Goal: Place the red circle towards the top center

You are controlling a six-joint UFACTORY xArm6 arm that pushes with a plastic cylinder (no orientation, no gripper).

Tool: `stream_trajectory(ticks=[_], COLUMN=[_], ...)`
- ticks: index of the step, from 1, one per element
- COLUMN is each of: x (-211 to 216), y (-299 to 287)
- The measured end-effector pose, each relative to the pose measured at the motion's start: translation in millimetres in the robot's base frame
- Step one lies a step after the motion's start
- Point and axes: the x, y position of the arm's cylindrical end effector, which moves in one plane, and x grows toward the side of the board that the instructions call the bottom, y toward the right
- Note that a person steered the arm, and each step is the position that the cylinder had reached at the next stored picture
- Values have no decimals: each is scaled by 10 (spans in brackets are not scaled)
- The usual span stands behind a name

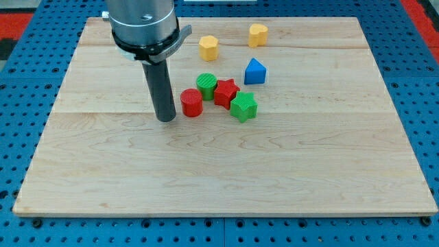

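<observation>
The red circle [191, 103] is a short red cylinder standing on the wooden board [226, 178], a little left of the board's middle. My tip [166, 119] rests on the board just to its left, a small gap apart. A green circle [206, 86] stands just above and right of the red circle. A red star [226, 92] and a green star [243, 106] lie close together to its right.
A blue block with a peaked top [254, 71] sits right of the cluster. Two yellow blocks [208, 47] [258, 34] lie near the view's top centre. The arm's grey body [143, 24] hangs over the board's top left. Blue pegboard [20, 137] surrounds the board.
</observation>
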Motion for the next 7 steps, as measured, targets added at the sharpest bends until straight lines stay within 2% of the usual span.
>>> stream_trajectory(ticks=[1,2,4,5,6,7], x=[174,2,-722,-539,-802,-1145], y=[440,478,106,-279,-316,52])
